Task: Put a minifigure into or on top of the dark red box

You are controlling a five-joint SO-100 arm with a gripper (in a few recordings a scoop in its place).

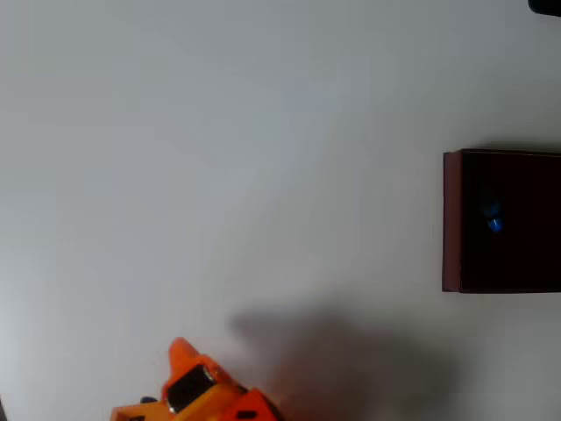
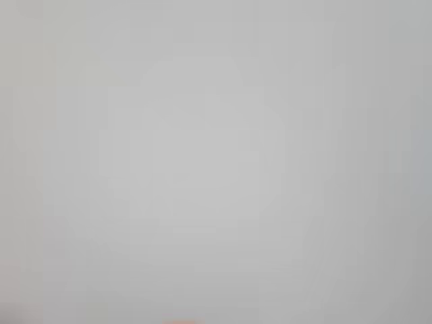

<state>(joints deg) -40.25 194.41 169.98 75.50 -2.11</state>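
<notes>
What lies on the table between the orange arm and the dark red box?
Nothing: in the overhead view, only bare white table and a shadow separate the arm from the dark red box.

The desk (image 1: 219, 149) looks like a smooth, matt pale grey-white surface with no grain or texture, and it carries soft shadows without glare. In the wrist view the same surface (image 2: 216, 162) appears as an even, featureless, blurred grey. The dark red box (image 1: 452, 219) has flat, matt maroon walls and a very dark, dull inside; whether it is card or plastic cannot be told. The minifigure (image 1: 493, 219) shows a bright blue spot with a slight sheen, like plastic. The arm (image 1: 206, 390) looks like smooth orange plastic with a dark, slightly glossy part set into it.
</notes>
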